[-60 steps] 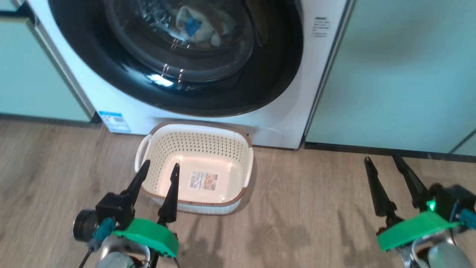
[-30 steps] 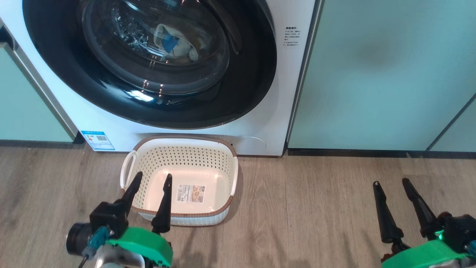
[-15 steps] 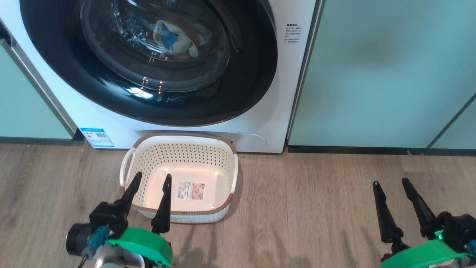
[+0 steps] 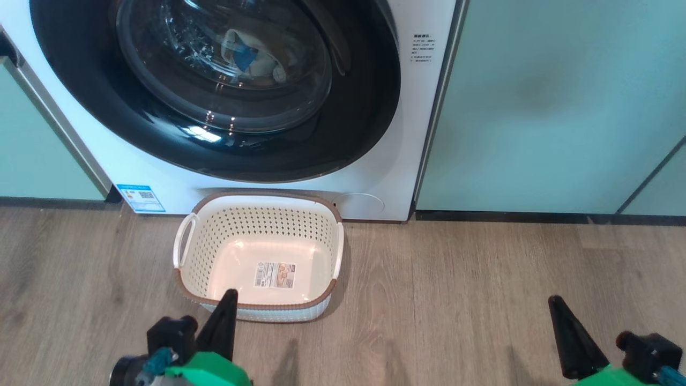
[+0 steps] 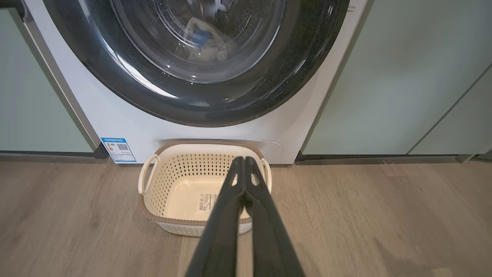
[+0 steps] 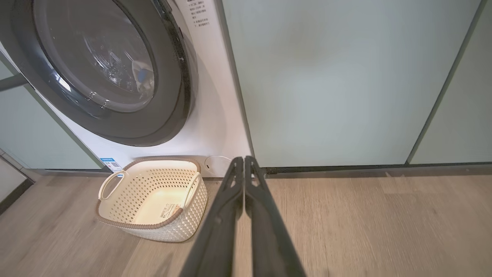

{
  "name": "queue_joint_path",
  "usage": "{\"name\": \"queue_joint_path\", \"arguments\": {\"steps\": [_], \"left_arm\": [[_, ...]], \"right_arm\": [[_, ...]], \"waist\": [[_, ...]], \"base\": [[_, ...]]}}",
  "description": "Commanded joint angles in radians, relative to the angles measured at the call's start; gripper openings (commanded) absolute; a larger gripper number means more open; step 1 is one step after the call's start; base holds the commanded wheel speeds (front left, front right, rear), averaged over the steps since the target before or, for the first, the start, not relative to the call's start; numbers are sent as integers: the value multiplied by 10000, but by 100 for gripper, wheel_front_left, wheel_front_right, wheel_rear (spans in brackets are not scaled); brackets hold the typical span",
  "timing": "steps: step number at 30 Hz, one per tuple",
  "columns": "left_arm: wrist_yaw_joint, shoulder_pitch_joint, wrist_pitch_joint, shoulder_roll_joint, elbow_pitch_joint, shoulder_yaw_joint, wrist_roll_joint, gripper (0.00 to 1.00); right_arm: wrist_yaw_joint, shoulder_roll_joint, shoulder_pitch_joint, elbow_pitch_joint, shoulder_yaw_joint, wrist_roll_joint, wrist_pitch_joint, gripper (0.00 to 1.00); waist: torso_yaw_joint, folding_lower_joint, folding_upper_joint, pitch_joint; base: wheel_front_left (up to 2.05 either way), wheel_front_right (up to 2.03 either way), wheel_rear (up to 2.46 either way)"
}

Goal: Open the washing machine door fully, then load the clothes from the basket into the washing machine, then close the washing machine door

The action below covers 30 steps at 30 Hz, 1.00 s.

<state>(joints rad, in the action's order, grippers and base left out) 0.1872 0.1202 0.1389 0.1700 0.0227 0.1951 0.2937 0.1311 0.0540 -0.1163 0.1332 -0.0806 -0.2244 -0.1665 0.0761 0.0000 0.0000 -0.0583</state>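
The washing machine (image 4: 375, 177) stands with its round black door (image 4: 348, 128) closed against its front. Through the glass I see the clothes (image 4: 249, 53), pale with a blue patch, lying inside the drum. On the floor right before the machine sits the cream basket (image 4: 268, 228), holding nothing but the label on its floor. My left gripper (image 4: 229, 296) is shut and empty at the basket's near rim. My right gripper (image 4: 555, 300) is shut and empty over bare floor, far to the right. In the left wrist view the closed fingertips (image 5: 243, 159) overlap the basket (image 5: 173, 173).
Pale green cabinets (image 4: 546, 107) flank the machine on the right, and another (image 4: 32, 150) on the left. A wood-look floor (image 4: 455, 300) spreads wide to the right of the basket. A blue sticker (image 4: 140, 197) marks the machine's lower left corner.
Both grippers have gone from open to shut and have dropped toward the bottom edge of the head view. Basket, door and clothes have stayed put.
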Motion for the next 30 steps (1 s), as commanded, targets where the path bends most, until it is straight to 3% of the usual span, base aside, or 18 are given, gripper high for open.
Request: {"name": "queue_joint_path", "arguments": {"steps": [1, 30], "left_arm": [[-48, -242, -28, 64, -301, -136, 237, 0], [-835, -766, -483, -95, 393, -656, 3586, 0]], "right_arm": [[0, 21, 243, -323, 28, -232, 31, 0], [-1, 205, 737, 35, 231, -3808, 498, 0]], "waist": [[-7, 0, 0, 4], [-192, 0, 0, 140]], "base": [[0, 0, 0], [0, 0, 0]]}}
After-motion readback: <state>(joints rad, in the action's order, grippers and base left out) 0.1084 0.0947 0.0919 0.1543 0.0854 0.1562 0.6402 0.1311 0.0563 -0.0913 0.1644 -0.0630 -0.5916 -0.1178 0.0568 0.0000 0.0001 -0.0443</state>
